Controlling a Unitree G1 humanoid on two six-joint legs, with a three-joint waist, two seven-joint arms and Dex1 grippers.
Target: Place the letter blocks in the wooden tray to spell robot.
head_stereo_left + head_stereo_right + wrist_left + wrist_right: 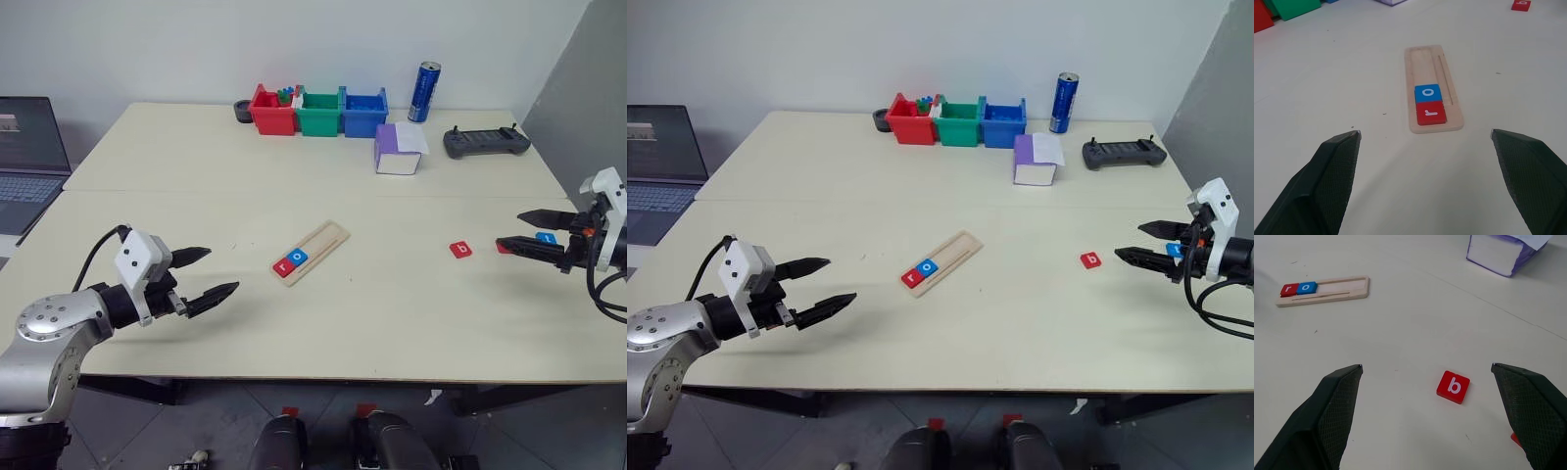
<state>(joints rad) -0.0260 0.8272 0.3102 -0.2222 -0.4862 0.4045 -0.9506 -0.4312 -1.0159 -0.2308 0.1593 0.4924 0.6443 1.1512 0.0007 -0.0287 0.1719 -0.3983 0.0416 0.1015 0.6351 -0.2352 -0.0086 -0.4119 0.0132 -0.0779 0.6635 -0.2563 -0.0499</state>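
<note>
A: Letter blocks first — where are they sitting?

B: A red "r" block (1429, 113) and a blue "o" block (1427, 92) are lying side by side at the near-left end of the wooden tray (323, 243), which is resting slantwise mid-table (196, 196). A red "b" block (1453, 387) is lying loose to the right of the tray, well apart from it.

A: Any others?

B: A blue block (548, 238) and a sliver of red are peeking out by the right gripper (522, 231); their letters are too hidden to read.

A: And the grippers?

B: The left gripper (205, 274) is hovering near-left of the tray, fingers spread wide and carrying nothing. The right gripper is hanging right of the "b" block, fingers likewise spread wide and empty.
</note>
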